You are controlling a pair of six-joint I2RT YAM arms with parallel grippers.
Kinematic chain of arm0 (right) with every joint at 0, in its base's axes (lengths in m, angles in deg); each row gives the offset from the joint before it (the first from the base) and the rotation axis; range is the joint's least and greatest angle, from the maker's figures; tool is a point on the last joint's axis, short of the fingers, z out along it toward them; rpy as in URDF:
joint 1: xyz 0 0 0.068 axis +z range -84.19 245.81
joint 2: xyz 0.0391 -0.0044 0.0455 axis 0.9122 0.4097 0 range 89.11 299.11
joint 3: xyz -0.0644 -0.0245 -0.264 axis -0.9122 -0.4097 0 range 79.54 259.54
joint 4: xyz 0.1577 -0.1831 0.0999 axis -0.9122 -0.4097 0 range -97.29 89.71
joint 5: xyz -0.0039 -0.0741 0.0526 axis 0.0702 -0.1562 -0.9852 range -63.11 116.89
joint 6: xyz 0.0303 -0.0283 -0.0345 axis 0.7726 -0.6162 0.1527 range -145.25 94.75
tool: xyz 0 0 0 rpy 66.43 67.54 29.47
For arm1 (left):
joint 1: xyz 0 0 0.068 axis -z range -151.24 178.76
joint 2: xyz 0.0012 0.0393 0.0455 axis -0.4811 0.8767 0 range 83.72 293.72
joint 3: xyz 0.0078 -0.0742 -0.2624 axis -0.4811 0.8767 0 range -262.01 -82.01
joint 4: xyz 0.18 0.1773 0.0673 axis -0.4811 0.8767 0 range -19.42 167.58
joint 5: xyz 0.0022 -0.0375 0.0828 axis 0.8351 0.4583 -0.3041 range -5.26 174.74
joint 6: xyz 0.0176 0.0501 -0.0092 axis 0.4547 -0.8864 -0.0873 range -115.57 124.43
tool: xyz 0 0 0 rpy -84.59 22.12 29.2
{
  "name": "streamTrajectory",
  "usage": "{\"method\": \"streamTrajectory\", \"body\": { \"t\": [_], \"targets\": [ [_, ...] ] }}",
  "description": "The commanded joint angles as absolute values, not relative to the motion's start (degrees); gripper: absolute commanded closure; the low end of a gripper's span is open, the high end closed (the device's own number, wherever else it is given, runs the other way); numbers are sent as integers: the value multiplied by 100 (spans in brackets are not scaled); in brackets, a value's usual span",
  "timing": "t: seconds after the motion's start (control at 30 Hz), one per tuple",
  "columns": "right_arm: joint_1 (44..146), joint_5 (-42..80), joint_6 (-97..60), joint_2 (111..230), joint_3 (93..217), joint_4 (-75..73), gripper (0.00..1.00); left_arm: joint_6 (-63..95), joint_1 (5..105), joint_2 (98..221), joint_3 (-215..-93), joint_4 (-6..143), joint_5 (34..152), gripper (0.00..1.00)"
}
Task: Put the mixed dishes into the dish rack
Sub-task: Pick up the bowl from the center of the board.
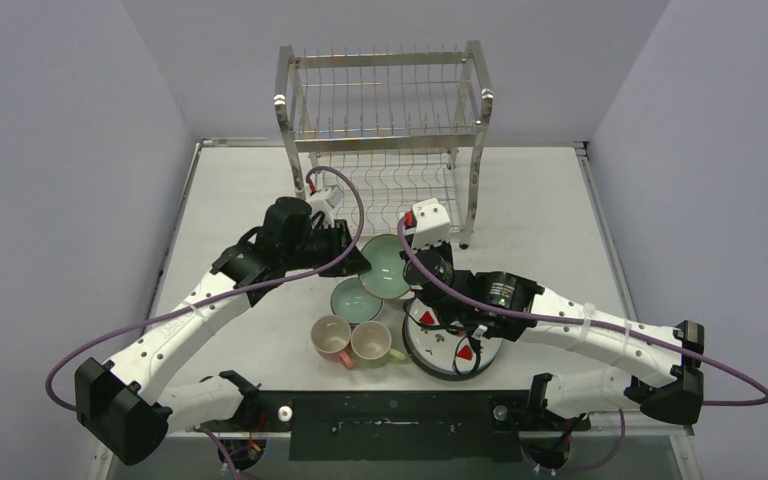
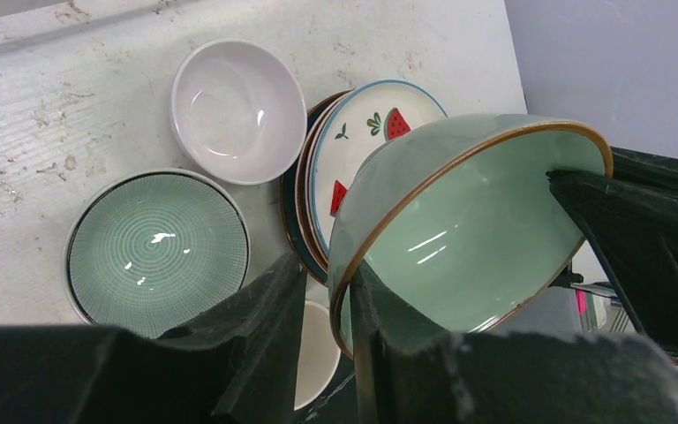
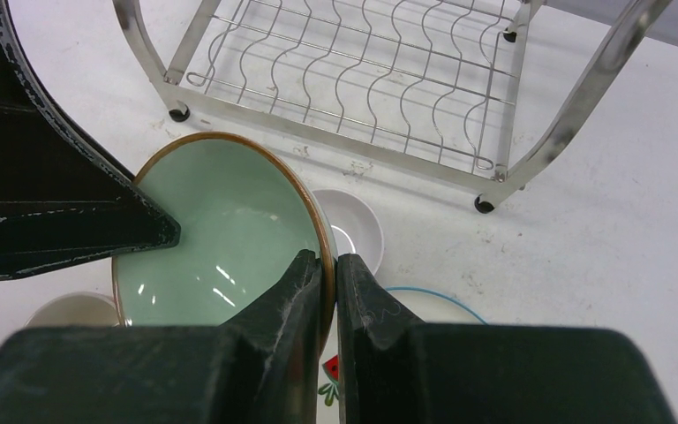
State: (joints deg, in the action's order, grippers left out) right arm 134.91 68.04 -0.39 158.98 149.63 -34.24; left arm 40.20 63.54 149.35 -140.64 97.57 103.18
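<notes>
Hanging tilted above the table (image 1: 530, 220), the brown-rimmed mint-green bowl (image 1: 388, 265) sat between both arms, with the left gripper (image 1: 358, 262) at its left rim and the right gripper (image 1: 415, 268) at its right rim. This looked like a hand-over, or a steadying hold before racking. The dish rack (image 1: 385, 100) stood just beyond the bowl with no dish showing in it. On the bowl's near side waited a ribbed green bowl (image 1: 355, 298), a pink mug (image 1: 332, 340), a green-handled mug (image 1: 372, 342) and, under the right arm, a plate stack (image 1: 440, 355). From the left wrist, the left fingers (image 2: 269, 318) straddled the bowl's rim, one inside and one outside, with a gap showing at the outer wall. They were spread slightly rather than clamped. A white bowl (image 2: 238, 110) and a watermelon plate (image 2: 362, 141) lay below the bowl. From the right wrist, the right fingers (image 3: 296, 291) were pressed together on the bowl's rim, pinching it firmly and carrying it on edge, likely so it would slide between the rack's wires, which lay just beyond the bowl.
</notes>
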Motion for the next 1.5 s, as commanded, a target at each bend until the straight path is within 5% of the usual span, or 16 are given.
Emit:
{"method": "streamTrajectory", "body": {
  "t": [0.0,0.17,0.6,1.47],
  "targets": [
    [13554,7057,25,15712,15362,-2984,100,4001,6383,14812,-14063,9570,10447,79],
    [13579,7055,15,15723,15380,-2965,100,4008,6382,14813,-14055,9531,10493,100],
    [13592,6988,-15,15724,15318,-3077,99,3862,6374,14601,-14106,9589,10490,100],
    [13586,6730,85,15499,15213,-3026,62,3776,6374,14147,-13976,9396,10478,100]
  ]
}}
